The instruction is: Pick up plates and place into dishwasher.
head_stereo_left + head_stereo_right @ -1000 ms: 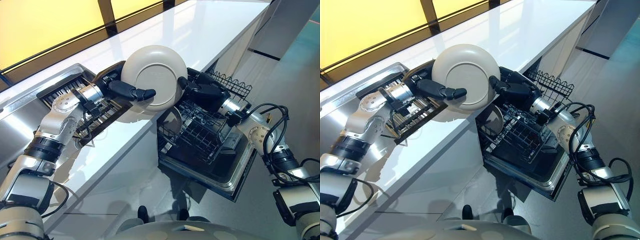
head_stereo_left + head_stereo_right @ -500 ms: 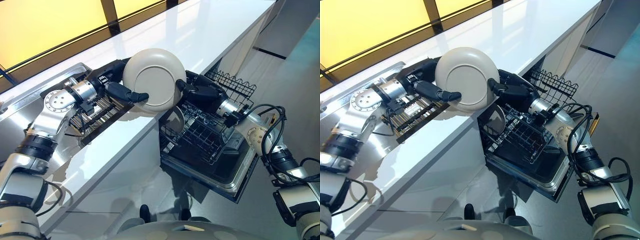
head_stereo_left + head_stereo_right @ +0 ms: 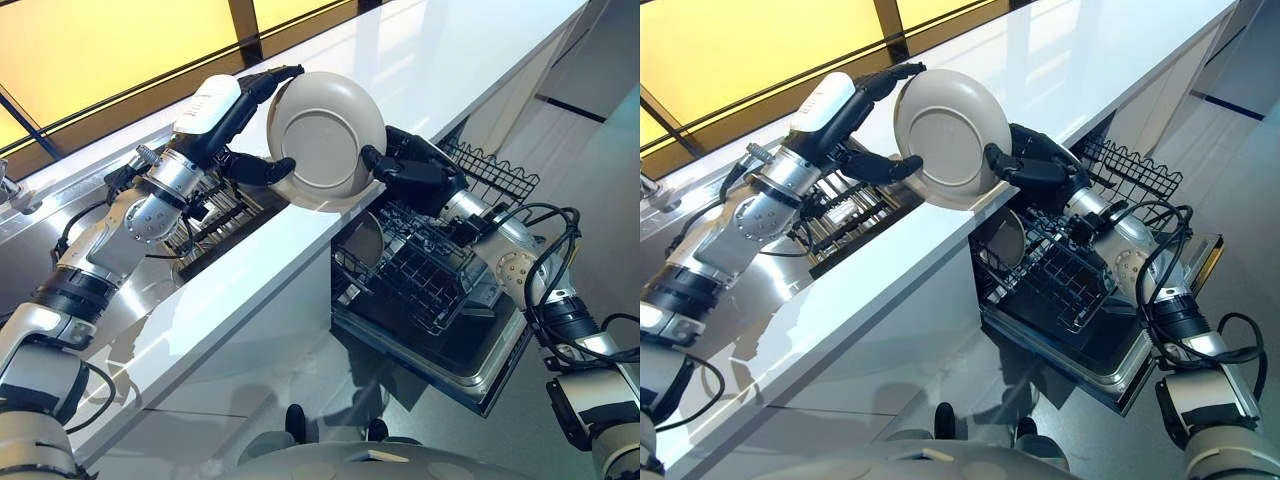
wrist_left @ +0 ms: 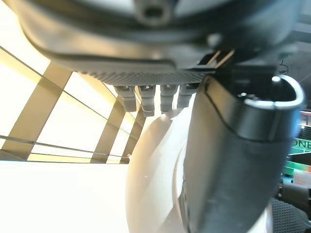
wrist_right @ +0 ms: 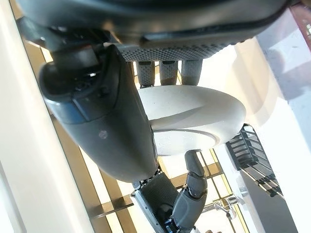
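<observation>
The plate [image 3: 326,140], round, cream and matte with a raised foot ring (its underside faces the head camera), is held tilted on edge above the front edge of the glossy white counter [image 3: 400,60]. Nearest, below it, the dishwasher's black wire rack [image 3: 425,275] stands pulled out, another pale dish upright in it. The right hand [image 3: 405,172] pinches the plate's rim, thumb across the underside. The left hand [image 3: 245,165] braces the opposite rim, fingers open.
</observation>
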### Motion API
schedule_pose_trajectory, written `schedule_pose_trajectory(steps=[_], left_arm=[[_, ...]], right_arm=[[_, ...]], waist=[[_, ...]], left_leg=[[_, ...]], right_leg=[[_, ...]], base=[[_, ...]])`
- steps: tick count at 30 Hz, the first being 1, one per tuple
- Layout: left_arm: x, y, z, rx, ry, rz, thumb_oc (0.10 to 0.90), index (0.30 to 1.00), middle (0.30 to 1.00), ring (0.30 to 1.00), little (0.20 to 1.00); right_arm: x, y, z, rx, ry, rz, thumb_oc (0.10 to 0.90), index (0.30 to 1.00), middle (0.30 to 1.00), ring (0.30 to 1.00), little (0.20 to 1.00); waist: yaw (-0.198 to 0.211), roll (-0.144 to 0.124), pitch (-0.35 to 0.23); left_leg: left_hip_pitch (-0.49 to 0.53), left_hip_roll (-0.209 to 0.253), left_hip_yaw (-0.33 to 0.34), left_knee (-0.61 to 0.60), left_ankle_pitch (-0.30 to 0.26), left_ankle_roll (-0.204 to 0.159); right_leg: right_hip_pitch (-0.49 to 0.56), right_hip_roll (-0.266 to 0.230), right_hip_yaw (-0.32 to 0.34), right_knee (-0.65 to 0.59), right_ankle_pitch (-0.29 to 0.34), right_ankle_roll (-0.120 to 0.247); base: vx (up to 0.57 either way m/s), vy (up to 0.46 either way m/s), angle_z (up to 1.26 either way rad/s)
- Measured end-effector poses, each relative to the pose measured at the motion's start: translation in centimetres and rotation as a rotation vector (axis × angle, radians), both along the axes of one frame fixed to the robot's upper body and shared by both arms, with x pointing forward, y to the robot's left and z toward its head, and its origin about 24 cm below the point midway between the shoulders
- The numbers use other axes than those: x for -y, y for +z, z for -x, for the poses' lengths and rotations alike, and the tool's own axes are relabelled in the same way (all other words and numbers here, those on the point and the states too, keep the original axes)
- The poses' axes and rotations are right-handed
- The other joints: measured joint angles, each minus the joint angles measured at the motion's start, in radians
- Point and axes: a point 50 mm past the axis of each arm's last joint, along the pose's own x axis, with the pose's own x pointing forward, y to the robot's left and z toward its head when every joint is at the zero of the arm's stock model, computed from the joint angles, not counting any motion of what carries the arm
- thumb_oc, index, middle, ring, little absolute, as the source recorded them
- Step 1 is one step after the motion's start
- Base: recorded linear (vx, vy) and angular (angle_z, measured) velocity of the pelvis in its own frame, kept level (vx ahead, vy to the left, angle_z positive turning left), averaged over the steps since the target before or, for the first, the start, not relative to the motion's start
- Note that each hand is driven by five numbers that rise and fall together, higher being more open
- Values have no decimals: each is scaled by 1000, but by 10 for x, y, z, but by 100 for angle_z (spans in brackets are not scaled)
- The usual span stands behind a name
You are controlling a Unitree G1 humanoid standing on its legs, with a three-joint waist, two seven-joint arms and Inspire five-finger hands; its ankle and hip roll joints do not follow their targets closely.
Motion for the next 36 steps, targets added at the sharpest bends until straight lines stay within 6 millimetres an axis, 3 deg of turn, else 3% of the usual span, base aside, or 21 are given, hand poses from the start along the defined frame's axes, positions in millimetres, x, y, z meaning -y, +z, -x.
schedule_pose_trajectory(steps=[5,8,18,21,25,31,36], left_arm=[[-1,-2,1,-12,-3,32,800,900,900,900,900],[-6,-6,3,-69,-18,172,800,900,900,900,900],[-19,-42,-6,-527,-135,981,800,900,900,900,900],[-36,-57,-4,-554,-96,1189,800,900,900,900,900],[-84,-68,-1,-441,146,1356,800,900,900,900,900],[-100,-64,2,-404,204,1338,800,900,900,900,900],[-103,-61,5,-415,190,1282,800,900,900,900,900]], right_arm=[[-1,0,0,2,2,-1,100,300,300,300,200],[0,1,0,-5,3,-18,100,300,300,300,200],[-1,3,-1,6,-5,-57,100,300,300,300,200],[6,6,-1,19,-28,-69,100,300,300,300,200],[12,19,2,87,-29,-87,100,300,300,300,200],[33,34,2,186,-178,-19,100,300,300,300,200],[65,53,11,302,-355,39,100,300,300,300,200]], waist=[[0,0,0],[-4,-1,1],[-6,-8,2],[-11,-9,2],[-31,-10,3],[-22,-30,9],[-26,-44,17]], left_leg=[[0,0,1,0,0,0],[1,0,2,0,0,0],[2,1,3,0,0,0],[2,1,6,0,0,0],[3,3,10,0,0,0],[7,1,10,0,-1,0],[7,0,13,0,-2,2]], right_leg=[[0,0,0,0,0,0],[0,0,1,0,0,0],[0,0,4,0,0,0],[-2,1,6,0,0,0],[-1,1,6,0,0,0],[3,0,8,-4,0,1],[1,-1,14,-4,0,1]], base=[[0,0,0],[0,0,0],[2,1,0],[6,3,-1],[0,0,0],[0,0,0],[8,2,-2]])
